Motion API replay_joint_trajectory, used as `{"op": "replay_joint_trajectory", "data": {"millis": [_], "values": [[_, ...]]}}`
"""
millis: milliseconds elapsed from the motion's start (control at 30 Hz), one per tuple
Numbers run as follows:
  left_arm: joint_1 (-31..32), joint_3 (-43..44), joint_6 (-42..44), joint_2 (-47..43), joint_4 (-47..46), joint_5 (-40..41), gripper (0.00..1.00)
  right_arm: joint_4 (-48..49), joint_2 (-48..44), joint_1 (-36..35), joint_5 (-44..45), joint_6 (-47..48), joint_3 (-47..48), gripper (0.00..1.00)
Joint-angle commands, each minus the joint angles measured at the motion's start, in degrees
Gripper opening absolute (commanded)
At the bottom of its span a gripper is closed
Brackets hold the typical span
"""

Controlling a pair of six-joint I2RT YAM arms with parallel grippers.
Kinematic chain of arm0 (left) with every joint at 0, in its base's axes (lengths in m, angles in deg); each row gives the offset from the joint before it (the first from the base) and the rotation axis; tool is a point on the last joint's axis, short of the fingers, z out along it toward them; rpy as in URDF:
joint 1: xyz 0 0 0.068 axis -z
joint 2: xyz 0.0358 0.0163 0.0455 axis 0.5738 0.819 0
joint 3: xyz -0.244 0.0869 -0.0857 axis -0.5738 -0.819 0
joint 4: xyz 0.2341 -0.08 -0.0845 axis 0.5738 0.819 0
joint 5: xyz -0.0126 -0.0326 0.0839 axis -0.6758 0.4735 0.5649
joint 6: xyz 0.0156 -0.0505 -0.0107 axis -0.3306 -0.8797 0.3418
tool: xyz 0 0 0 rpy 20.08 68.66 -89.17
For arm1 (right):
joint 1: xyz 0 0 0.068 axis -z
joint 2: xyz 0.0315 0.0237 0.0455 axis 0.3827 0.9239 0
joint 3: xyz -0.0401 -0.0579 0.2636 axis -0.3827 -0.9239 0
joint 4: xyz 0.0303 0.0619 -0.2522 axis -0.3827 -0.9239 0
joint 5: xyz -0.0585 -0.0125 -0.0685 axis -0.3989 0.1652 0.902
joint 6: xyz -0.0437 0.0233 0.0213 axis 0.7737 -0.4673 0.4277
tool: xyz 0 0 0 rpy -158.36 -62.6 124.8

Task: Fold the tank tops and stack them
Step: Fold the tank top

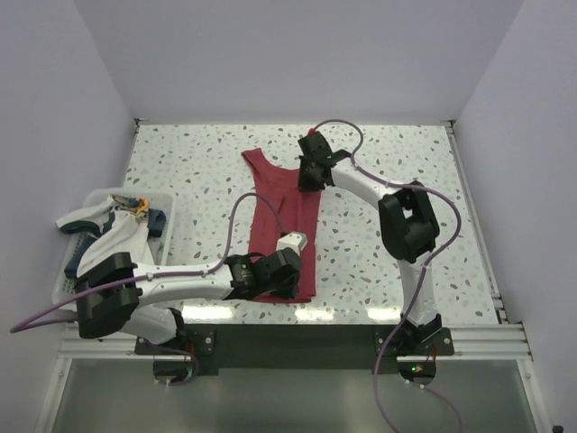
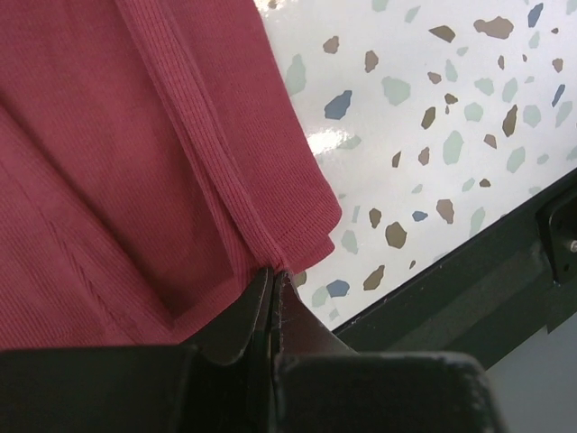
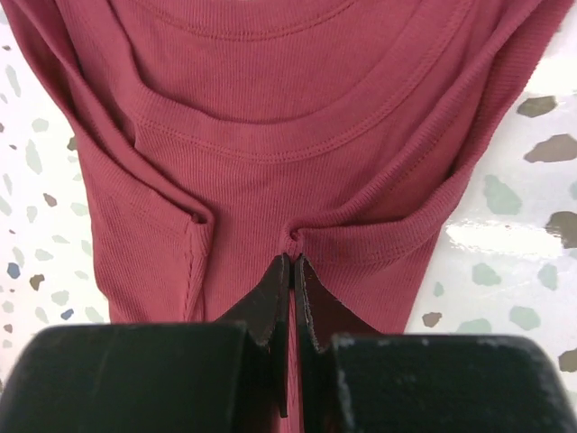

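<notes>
Dark red ribbed cloth is what both arms have hold of: the red tank top (image 1: 284, 225) lies stretched along the desk (image 1: 406, 162) between the two sets of jaws. The left jaws are pressed together on its hem corner (image 2: 279, 257), with the rest of the top running away ahead of them. The right jaws are closed on a pinch of cloth just below the neckline (image 3: 293, 236), and the scooped neck and both straps spread out beyond their tips. Seen from above, the top looks narrower than a flat one would. I'd say one side has already been turned in lengthwise, though I can't tell how neatly the layers sit. The crosswise folds look undone, since the top lies at full length from one pair of jaws to the other. The white tank top (image 1: 108, 236) is well off to the left of the left jaws, heaped in a white basket (image 1: 61, 287) with its dark trim showing, and looks untouched. Nothing is stacked anywhere, so I'd put the job in its early part: the first top partly folded, the second not begun. By count there are two tank tops, one red and one white, one basket, and two arms, each gripping the red top.
</notes>
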Motion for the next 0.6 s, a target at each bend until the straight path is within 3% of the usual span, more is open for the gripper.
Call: {"op": "replay_joint_trajectory", "data": {"millis": [0, 567], "values": [[-0.07, -1.64, -3.41, -3.6, 1.03, 1.65, 0.0, -1.34, 1.85, -0.89, 2.1, -1.04, 4.43, 0.0], [0.02, -6.48, -8.6, -6.68, 5.96, 3.41, 0.0, -3.1, 8.18, -4.59, 2.98, -1.13, 11.54, 0.0]]}}
